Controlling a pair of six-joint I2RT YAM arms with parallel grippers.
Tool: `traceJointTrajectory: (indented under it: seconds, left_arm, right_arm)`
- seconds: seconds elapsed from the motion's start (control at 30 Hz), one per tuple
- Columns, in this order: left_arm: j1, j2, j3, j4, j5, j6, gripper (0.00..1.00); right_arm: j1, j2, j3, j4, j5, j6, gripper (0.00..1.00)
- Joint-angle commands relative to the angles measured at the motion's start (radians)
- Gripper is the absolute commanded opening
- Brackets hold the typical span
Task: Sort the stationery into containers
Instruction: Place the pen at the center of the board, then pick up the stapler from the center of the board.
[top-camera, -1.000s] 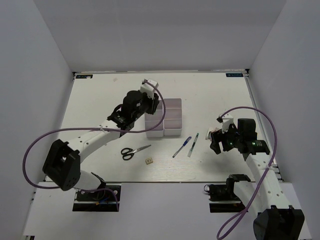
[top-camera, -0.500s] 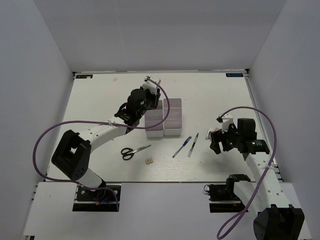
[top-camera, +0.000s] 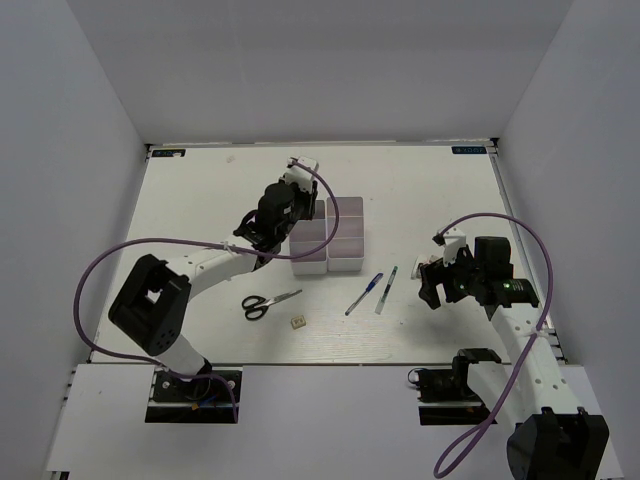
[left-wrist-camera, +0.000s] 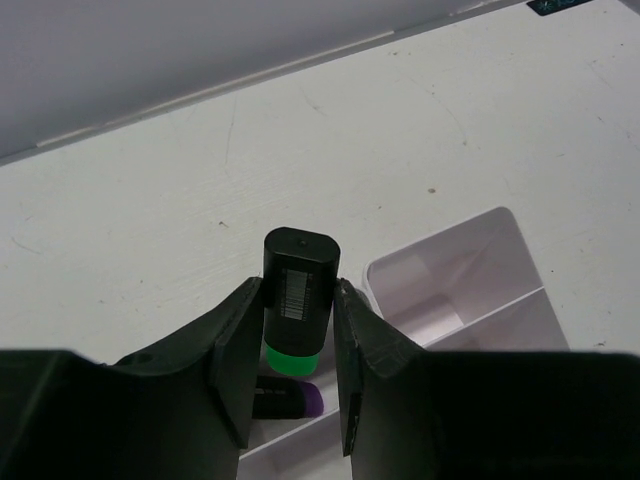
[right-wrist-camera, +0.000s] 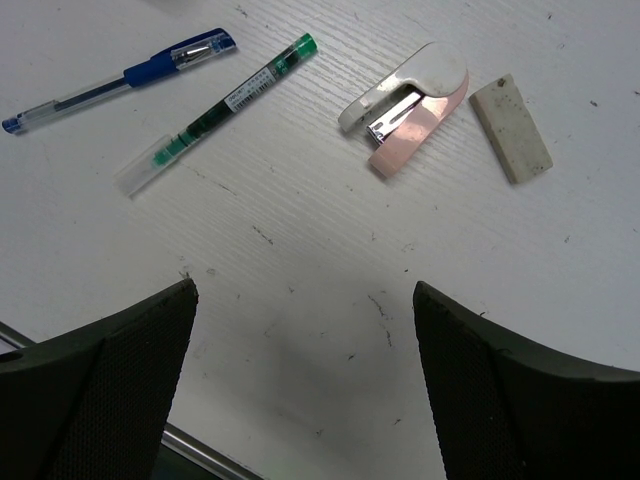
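My left gripper (left-wrist-camera: 295, 305) is shut on a black marker with a green band (left-wrist-camera: 297, 270) and holds it upright over the far left bin of the white containers (left-wrist-camera: 480, 262). A purple marker (left-wrist-camera: 295, 400) lies in the bin below it. In the top view the left gripper (top-camera: 297, 205) hangs at the containers' (top-camera: 346, 262) far left corner. My right gripper (right-wrist-camera: 305, 290) is open and empty above bare table, near a blue pen (right-wrist-camera: 120, 75), a dark slim pen (right-wrist-camera: 215, 100) and a white eraser (right-wrist-camera: 510, 128). Black-handled scissors (top-camera: 268, 302) and a beige block (top-camera: 297, 322) lie at the front.
A pink and white stapler (right-wrist-camera: 405, 105) lies beside the eraser. The blue pen (top-camera: 364, 293) and slim pen (top-camera: 387, 289) lie between the containers and the right gripper (top-camera: 432, 283). White walls enclose the table on three sides.
My left arm has reached a little farther back over the containers, marker still held. The right arm has not moved.
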Motion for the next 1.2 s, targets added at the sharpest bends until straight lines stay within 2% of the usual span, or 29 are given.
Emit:
traceJointTrajectory:
  seconds: [0.0,0.03,0.2,0.33,0.37,0.4,0.43,0.47,0.5,0.53,0.6,0.63,0.67,0.7,0.73,0.77,0.83,0.87,1.0,1.17]
  left_arm:
    - [0.001,0.001,0.0,0.018,-0.042,-0.039,0.43]
    - [0.0,0.001,-0.001,0.012,-0.042,-0.039,0.43]
    - [0.0,-0.039,-0.004,-0.018,-0.026,-0.06,0.58]
    - [-0.008,-0.102,-0.009,-0.041,-0.003,-0.063,0.61]
    - [-0.015,-0.114,-0.01,-0.066,-0.004,-0.068,0.58]
    - [-0.025,-0.146,-0.019,-0.077,-0.001,-0.085,0.51]
    - [-0.025,-0.189,-0.026,-0.087,0.004,-0.091,0.36]
    - [-0.028,-0.209,-0.029,-0.181,-0.002,-0.115,0.21]
    - [-0.031,-0.232,-0.015,-0.236,-0.012,-0.134,0.0]
    - [-0.029,-0.296,-0.003,-0.38,-0.08,-0.193,0.0]
    - [-0.007,-0.329,0.051,-0.613,-0.128,-0.237,0.0]
    - [0.007,-0.361,0.06,-0.759,-0.14,-0.288,0.1]
    - [0.036,-0.398,0.057,-0.822,-0.166,-0.303,0.3]
    - [0.067,-0.438,0.048,-0.955,-0.167,-0.306,0.63]
    - [0.098,-0.472,0.019,-0.999,-0.18,-0.318,0.73]
    - [0.112,-0.51,0.008,-1.037,-0.185,-0.324,0.81]
    - [0.159,-0.547,-0.056,-1.136,-0.182,-0.33,0.94]
    - [0.167,-0.609,-0.072,-1.148,-0.179,-0.335,0.94]
    - [0.221,-0.737,-0.202,-1.173,-0.164,-0.34,0.99]
    - [0.279,-0.82,-0.299,-1.185,-0.125,-0.33,0.99]
  right_arm:
    - [-0.002,0.003,0.025,0.003,-0.011,-0.008,0.9]
    - [-0.001,0.0,0.025,0.003,-0.011,-0.008,0.9]
    - [-0.002,0.0,0.027,0.003,-0.011,-0.005,0.9]
    - [-0.004,0.002,0.03,0.004,-0.007,-0.001,0.9]
    - [-0.002,0.002,0.024,0.015,0.024,0.004,0.9]
    - [-0.001,0.002,0.025,0.024,0.039,0.027,0.86]
    - [-0.001,0.008,0.024,0.045,0.058,0.041,0.73]
    - [0.001,0.016,0.024,0.053,0.102,0.062,0.63]
    - [0.001,0.032,0.027,0.065,0.114,0.082,0.53]
    - [0.004,0.046,0.028,0.072,0.13,0.093,0.34]
    - [0.004,0.118,0.045,0.101,0.167,0.134,0.27]
    - [0.004,0.168,0.059,0.107,0.176,0.139,0.24]
    - [0.005,0.195,0.065,0.118,0.184,0.163,0.24]
    - [0.004,0.222,0.094,0.14,0.196,0.173,0.26]
    - [0.004,0.314,0.106,0.144,0.205,0.183,0.32]
    - [0.004,0.348,0.122,0.141,0.202,0.212,0.45]
    - [0.002,0.461,0.194,0.122,0.204,0.277,0.59]
    - [0.004,0.486,0.209,0.112,0.201,0.31,0.66]
    - [0.001,0.56,0.243,0.127,0.136,0.383,0.73]
    - [0.007,0.638,0.298,0.108,0.061,0.464,0.73]
